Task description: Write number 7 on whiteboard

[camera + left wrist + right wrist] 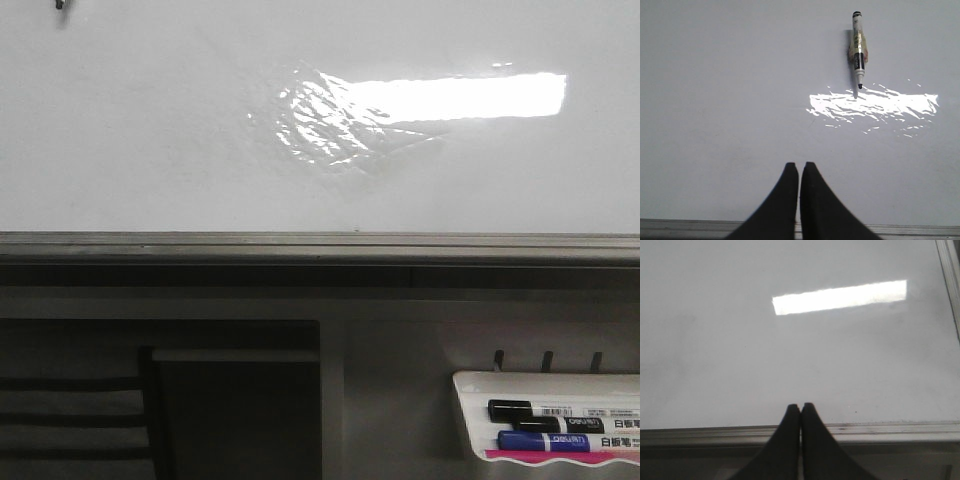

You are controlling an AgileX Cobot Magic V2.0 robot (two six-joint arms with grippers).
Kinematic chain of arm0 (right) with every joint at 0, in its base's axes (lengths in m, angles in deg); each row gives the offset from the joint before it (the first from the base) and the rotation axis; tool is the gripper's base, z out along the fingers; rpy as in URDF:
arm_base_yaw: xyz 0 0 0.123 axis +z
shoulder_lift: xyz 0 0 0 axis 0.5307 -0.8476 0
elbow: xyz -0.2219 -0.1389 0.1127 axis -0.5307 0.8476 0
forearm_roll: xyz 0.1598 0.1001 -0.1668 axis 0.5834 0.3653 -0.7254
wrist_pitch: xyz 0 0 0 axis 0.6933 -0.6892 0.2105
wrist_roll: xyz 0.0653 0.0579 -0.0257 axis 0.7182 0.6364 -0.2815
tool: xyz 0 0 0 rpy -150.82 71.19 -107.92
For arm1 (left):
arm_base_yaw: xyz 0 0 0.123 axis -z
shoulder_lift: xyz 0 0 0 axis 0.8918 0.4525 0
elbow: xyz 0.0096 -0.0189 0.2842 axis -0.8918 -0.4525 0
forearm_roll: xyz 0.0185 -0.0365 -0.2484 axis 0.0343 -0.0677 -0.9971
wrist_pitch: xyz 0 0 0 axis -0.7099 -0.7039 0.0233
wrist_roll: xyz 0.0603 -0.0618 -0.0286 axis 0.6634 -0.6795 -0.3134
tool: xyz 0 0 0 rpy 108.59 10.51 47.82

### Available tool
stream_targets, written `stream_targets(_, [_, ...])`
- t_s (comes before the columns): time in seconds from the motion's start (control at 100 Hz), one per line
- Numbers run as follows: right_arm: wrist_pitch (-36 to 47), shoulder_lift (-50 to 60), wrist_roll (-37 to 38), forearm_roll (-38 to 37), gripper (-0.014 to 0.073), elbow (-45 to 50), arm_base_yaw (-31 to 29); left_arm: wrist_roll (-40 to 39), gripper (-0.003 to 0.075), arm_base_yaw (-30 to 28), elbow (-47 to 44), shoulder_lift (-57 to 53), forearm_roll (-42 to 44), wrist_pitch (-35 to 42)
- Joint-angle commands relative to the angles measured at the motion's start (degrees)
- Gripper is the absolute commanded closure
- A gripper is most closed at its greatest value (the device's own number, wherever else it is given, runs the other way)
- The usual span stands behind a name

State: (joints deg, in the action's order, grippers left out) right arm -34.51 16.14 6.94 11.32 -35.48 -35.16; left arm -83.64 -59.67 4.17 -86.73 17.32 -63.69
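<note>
The whiteboard (150,140) fills the upper front view, glossy white with a grey edge rail (300,247), a bright glare and a wrinkled shiny patch. No number 7 shows on it. In the left wrist view a black-tipped marker (857,49) lies on the whiteboard (715,100), uncapped, tip next to the glare, well ahead of my left gripper (799,164), which is shut and empty. My right gripper (800,405) is shut and empty over the board's edge rail (890,429), facing the bare whiteboard (715,340). Neither gripper shows in the front view.
A small white marker tray (470,420) hangs below the board at lower right, holding two black markers (545,411), a blue marker (560,440) and a pink strip. A small dark object (62,5) shows at the board's top left.
</note>
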Motion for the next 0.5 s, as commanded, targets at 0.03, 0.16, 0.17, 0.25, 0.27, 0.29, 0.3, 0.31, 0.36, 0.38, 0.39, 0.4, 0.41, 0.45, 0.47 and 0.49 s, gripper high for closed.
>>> stream_targets(0.03, [4.2, 1.1, -0.2, -0.3, 0.0665, -0.1, -0.3, 0.1, 0.0741, -0.1, 1.8, -1.4, -0.3, 4.0])
stream_targets(0.16, [2.1, 1.1, -0.2, -0.3, 0.0665, -4.0, -0.3, 0.0, 0.0741, -0.1, 8.6, -0.3, -1.6, -0.3])
stream_targets(0.17, [2.0, 1.1, -0.2, -0.3, 0.0665, -4.6, -0.3, 0.0, 0.0741, -0.1, 9.0, 0.0, -1.6, -0.9])
stream_targets(0.25, [0.5, 0.4, -0.2, -0.3, 0.0665, -7.4, -0.3, 0.0, 0.0741, -0.1, 14.0, 1.7, -1.5, -4.8])
stream_targets(0.27, [0.1, 0.0, -0.2, -0.3, 0.0665, -8.2, -0.3, 0.0, 0.0741, -0.1, 15.2, 2.4, -1.5, -6.0])
stream_targets(0.29, [-0.2, -0.5, -0.2, -0.3, 0.0665, -9.0, -0.3, 0.0, 0.0741, -0.1, 16.0, 3.1, -1.5, -7.1])
stream_targets(0.3, [-0.8, -0.8, -0.2, -0.3, 0.0665, -9.6, -0.3, 0.0, 0.0741, -0.1, 17.1, 3.6, -1.5, -7.9])
stream_targets(0.31, [-1.0, -1.0, -0.2, -0.3, 0.0665, -9.9, -0.3, 0.0, 0.0741, -0.1, 17.1, 3.9, -1.5, -8.3])
stream_targets(0.36, [-2.7, -2.6, -0.2, -0.3, 0.0665, -12.2, -0.3, 0.0, 0.0741, -0.1, 20.0, 5.9, -1.5, -10.6])
stream_targets(0.38, [-3.5, -3.5, -0.2, -0.3, 0.0665, -13.1, -0.3, 0.0, 0.0741, -0.1, 20.7, 6.9, -1.5, -11.3])
stream_targets(0.39, [-4.1, -3.8, -0.2, -0.3, 0.0665, -13.4, -0.3, 0.0, 0.0741, -0.1, 21.0, 7.2, -1.5, -11.6])
stream_targets(0.4, [-4.4, -4.1, -0.2, -0.3, 0.0665, -13.8, -0.3, 0.0, 0.0741, -0.1, 21.7, 7.5, -1.5, -11.9])
stream_targets(0.41, [-5.1, -4.8, -0.2, -0.3, 0.0665, -14.5, -0.3, 0.0, 0.0741, -0.1, 22.0, 8.2, -1.5, -12.4])
stream_targets(0.45, [-6.6, -6.9, -0.2, -0.3, 0.0665, -16.5, -0.3, 0.0, 0.0741, -0.1, 24.0, 10.3, -1.5, -13.8])
stream_targets(0.47, [-7.6, -7.7, -0.3, -0.4, 0.0665, -17.2, -0.3, 0.0, 0.0741, -0.1, 24.9, 11.0, -1.5, -14.2])
stream_targets(0.49, [-8.5, -8.9, -0.7, -0.5, 0.0665, -18.2, -0.3, 0.0, 0.0741, -0.1, 25.8, 12.1, -1.5, -15.0])
